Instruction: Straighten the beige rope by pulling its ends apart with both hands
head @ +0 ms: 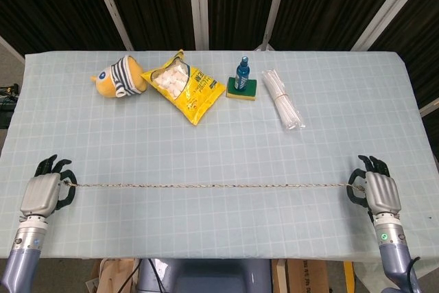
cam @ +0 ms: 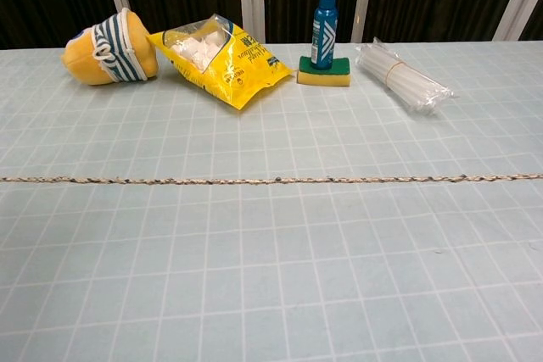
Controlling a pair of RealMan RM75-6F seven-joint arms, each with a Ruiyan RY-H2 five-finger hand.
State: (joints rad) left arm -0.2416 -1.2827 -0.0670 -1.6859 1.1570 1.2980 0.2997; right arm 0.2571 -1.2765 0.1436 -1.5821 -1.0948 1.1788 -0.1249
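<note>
Now we see the beige rope (head: 206,186) held above the table, stretched straight across its near part. Our left hand (head: 45,192) grips one rope end with curled fingers, and our right hand (head: 376,190) pinches the other end.

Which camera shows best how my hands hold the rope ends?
The head view: it shows the left hand and right hand each gripping an end of the rope. The chest view shows only the rope's middle stretch, neither hand.
</note>
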